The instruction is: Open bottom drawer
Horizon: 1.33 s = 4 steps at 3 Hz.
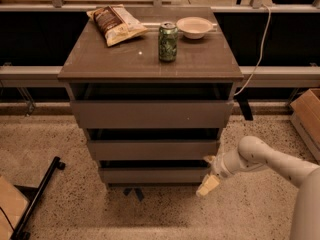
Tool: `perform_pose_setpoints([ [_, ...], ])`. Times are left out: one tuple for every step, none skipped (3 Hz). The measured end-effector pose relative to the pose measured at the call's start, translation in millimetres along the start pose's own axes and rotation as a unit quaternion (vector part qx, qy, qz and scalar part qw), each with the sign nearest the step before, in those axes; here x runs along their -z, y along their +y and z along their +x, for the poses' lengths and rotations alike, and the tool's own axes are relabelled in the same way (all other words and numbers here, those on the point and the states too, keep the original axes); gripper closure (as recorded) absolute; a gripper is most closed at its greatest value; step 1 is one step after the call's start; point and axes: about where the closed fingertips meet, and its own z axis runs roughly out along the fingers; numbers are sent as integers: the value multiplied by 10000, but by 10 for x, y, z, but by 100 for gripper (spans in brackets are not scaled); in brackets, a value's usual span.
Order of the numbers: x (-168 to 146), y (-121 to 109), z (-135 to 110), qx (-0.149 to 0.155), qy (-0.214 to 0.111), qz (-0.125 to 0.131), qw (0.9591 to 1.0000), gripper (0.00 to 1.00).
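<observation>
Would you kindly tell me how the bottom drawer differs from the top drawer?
The bottom drawer looks narrower and slimmer than the top drawer. The bottom drawer sits nearest the floor; the top drawer sits just under the tabletop. The claw is at the bottom drawer's right end, well below the top drawer. Both are flat, handleless, grey-brown fronts.

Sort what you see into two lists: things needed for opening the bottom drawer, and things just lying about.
For the job: bottom drawer; gripper, open, at that drawer's right end.

Lying about: chip bag, green can, white bowl on the cabinet top; cardboard box at far right.
</observation>
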Motion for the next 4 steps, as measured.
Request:
perform_pose_setpoints([
  [-222,-36,192,-256,-113,40,9996,0],
  [-459,-145,286,-431,-278,52,9987,0],
  [-746,-275,375,-677,-532,-91,9962,0],
  [-1023,-436,502,-977,-689,-217,9926,0],
])
